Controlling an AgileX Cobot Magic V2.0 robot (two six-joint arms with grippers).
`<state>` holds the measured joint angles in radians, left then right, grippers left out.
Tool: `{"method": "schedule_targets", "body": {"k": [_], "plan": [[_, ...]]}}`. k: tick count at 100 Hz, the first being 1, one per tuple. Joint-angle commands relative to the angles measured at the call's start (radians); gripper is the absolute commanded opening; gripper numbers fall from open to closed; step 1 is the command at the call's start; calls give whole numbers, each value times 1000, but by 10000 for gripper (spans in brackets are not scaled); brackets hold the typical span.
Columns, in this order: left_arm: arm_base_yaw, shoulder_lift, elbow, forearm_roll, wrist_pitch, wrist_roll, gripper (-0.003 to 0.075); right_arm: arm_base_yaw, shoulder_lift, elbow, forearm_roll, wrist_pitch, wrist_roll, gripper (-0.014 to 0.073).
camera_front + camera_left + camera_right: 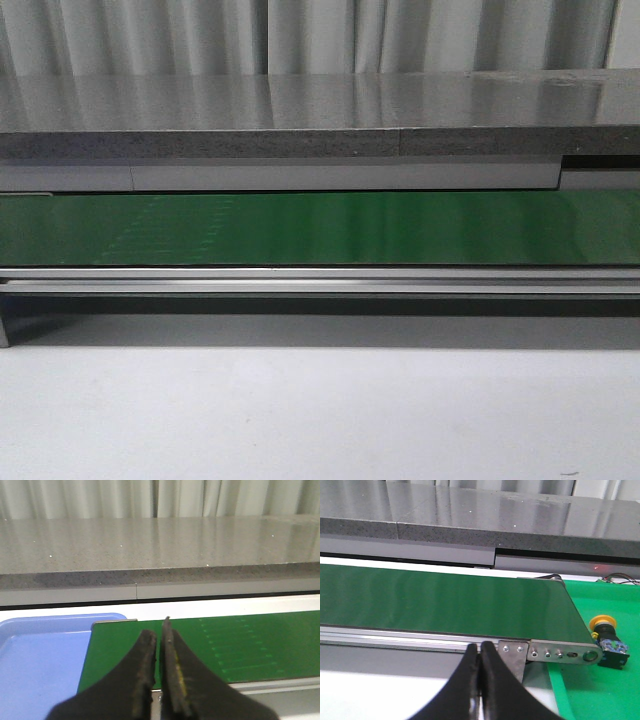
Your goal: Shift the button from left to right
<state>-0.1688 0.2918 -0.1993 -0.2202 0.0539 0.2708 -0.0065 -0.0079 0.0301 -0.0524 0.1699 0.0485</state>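
Front: only the green belt (pixel 320 228) showed, no button, no arms. Left wrist: left gripper (pixel 160 652) pinched closed, empty, beside a blue tray (pixel 40 660). Right wrist: right gripper (pixel 480 667) closed, empty; the button (pixel 606 639) sat on green surface off the belt's end. Looks pre-pickup or already done; couldn't tell.

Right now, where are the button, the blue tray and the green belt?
button (pixel 603 624): right wrist view, on its yellow cap.
blue tray (pixel 40 665): left wrist view, on its bare floor.
green belt (pixel 320 228): front view, mid-surface.
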Motion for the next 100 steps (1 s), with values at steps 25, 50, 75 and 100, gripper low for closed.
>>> {"method": "schedule_targets", "body": {"k": [25, 50, 75, 100], "plan": [[-4, -120, 130, 257, -170, -271, 5, 2, -18, -1, -10, -83, -3, -68], [51, -232, 231, 256, -172, -271, 5, 2, -18, -1, -10, -83, -3, -68], [90, -310, 239, 256, -124, -271, 5, 2, -18, -1, -10, -83, -3, -68], [90, -331, 239, 256, -120, -271, 5, 2, -18, -1, -10, -83, -3, -68]]}}
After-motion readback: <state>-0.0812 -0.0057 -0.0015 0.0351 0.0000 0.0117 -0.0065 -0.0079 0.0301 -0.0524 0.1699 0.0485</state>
